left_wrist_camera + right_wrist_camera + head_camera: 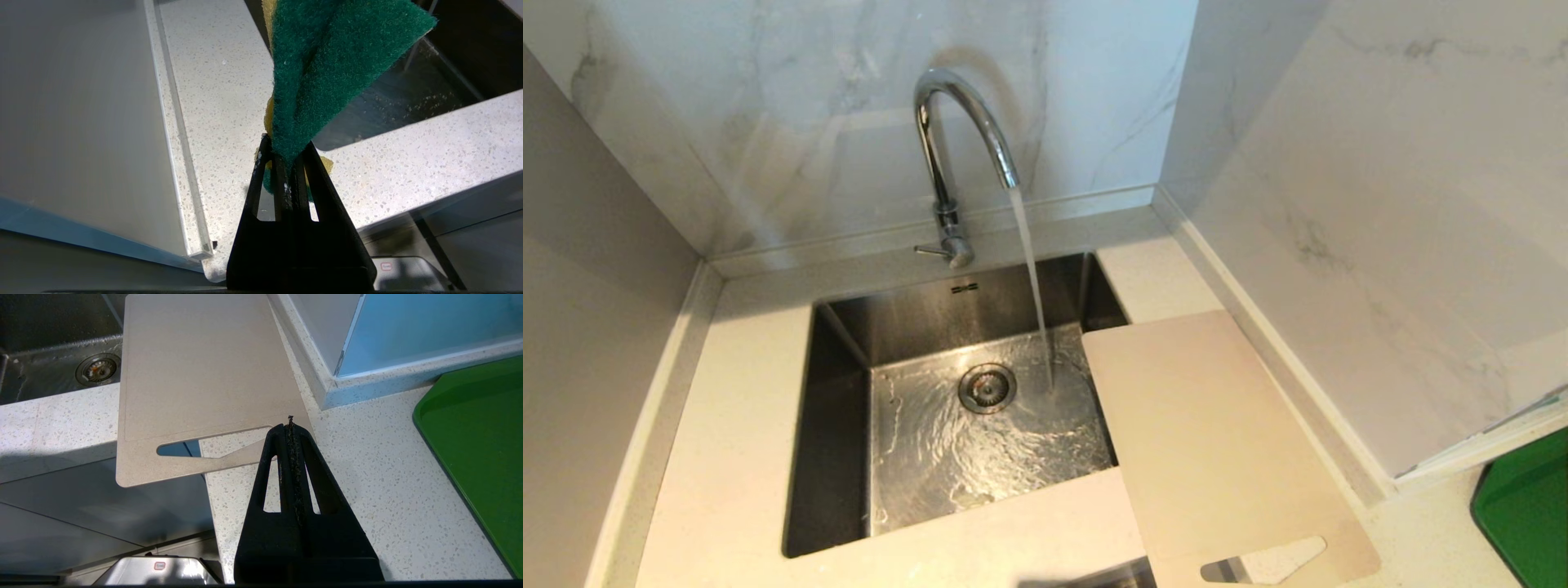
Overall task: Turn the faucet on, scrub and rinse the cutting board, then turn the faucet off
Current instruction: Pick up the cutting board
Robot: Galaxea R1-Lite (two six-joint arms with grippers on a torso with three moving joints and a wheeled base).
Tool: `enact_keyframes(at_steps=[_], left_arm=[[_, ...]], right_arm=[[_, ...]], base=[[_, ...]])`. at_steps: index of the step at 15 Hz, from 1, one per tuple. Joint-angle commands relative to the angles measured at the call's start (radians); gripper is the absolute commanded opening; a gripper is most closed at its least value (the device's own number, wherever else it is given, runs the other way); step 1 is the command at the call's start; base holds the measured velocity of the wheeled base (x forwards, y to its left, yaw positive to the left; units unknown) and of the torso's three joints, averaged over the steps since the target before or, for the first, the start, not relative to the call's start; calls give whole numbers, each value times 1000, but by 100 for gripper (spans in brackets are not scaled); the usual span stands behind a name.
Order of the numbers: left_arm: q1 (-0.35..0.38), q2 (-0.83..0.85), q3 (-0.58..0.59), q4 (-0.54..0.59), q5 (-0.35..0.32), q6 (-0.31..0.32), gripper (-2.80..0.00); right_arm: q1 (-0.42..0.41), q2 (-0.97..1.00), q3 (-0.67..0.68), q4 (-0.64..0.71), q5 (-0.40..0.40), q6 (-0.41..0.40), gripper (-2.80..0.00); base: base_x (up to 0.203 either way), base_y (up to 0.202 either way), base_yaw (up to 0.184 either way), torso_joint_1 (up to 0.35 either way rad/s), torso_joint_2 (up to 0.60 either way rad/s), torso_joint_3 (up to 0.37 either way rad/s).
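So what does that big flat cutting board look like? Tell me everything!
The cutting board is a thin, flat rectangle, pale beige and matte like plastic, with rounded corners and a shallow groove inside its edge. A long tapered handle slot is cut near one short end. It lies flat on the speckled counter to the right of the sink. Its far corner juts over the basin, and the handle end hangs past the counter's front edge. The running water falls beside it. No gripper touches it.
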Motion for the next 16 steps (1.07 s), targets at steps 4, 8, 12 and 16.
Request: enact_keyframes(at_steps=[4,8,12,16], left_arm=[[2,0,2,1,7,-31,-280],[6,1,2,-1,7,-31,-280],[6,1,2,-1,7,-32,-280],[6,1,2,-2,9,-37,-280]], right_arm=[[0,-2,1,0,1,0,-280],[1,-2,0,0,1,0,-280],[0,-2,1,0,1,1,-280],[1,-2,1,0,1,0,-280]], base=[[0,0,0,0,0,0],[0,0,0,0,0,0],[0,0,0,0,0,0],[0,0,0,0,0,0]])
